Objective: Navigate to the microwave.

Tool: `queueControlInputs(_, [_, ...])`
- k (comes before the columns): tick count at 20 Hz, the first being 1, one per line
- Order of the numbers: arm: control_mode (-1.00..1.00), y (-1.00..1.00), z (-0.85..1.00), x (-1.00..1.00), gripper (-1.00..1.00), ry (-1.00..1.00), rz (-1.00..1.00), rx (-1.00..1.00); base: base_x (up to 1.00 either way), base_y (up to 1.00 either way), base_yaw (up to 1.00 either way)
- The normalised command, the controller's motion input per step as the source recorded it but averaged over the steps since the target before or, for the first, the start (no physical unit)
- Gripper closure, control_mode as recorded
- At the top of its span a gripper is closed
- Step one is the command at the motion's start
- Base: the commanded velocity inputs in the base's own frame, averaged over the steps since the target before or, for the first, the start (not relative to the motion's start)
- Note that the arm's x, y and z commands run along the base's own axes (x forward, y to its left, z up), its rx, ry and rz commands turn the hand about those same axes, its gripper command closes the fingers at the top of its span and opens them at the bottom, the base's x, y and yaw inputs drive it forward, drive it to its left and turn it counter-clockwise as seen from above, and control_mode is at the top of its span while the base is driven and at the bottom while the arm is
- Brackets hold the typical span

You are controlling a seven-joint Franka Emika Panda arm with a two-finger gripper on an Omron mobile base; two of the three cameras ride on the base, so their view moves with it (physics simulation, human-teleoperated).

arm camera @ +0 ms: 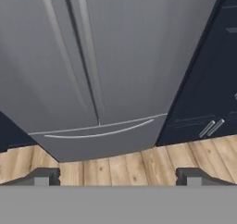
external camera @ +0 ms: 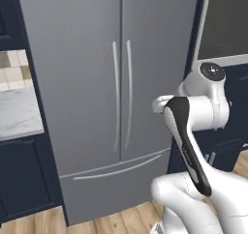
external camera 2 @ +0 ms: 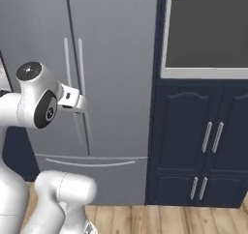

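Two tall grey doors over a bottom drawer make up the fridge (external camera: 101, 97), the biggest thing in sight; it stands straight ahead of the base, its paired vertical handles meeting at the centre seam. Just to its right runs a column of dark navy cabinets (external camera 2: 203, 141) with slim silver handles, set on a wooden plank floor (external camera 2: 169, 221). Built into that column above the cabinet doors is the microwave (external camera 2: 206, 32), a pale frame around a dark glass window; it sits at the upper right of both base views, right of the fridge and off to the right of the arm. At the far left of the left base view a pale marbled counter (external camera: 17, 112) lies beneath a tiled wall, over more navy cabinetry. In the hand view the gripper (arm camera: 118, 177) points down at the fridge drawer and the floor, its two dark fingertips (arm camera: 44, 176) spread wide apart with nothing between them
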Motion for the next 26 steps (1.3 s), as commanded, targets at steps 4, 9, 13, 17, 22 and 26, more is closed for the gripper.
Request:
queueControlInputs(4, [1.00, 0.00, 0.00, 0.00, -1.00, 0.00, 0.00, 0.00, 1.00, -0.03, 0.07])
queueControlInputs(9, [1.00, 0.00, 0.00, 0.00, -1.00, 0.00, 0.00, 0.00, 0.35, -0.83, 0.10])
queueControlInputs(13, [1.00, 0.00, 0.00, 0.00, -1.00, 0.00, 0.00, 0.00, -0.53, -1.00, 0.00])
queueControlInputs(17, [1.00, 0.00, 0.00, 0.00, -1.00, 0.00, 0.00, 0.00, 0.24, -1.00, 0.00])
queueControlInputs(22, [1.00, 0.00, 0.00, 0.00, -1.00, 0.00, 0.00, 0.00, 0.93, -1.00, 0.02])
queueControlInputs(26, [1.00, 0.00, 0.00, 0.00, -1.00, 0.00, 0.00, 0.00, 0.98, -0.98, 0.21])
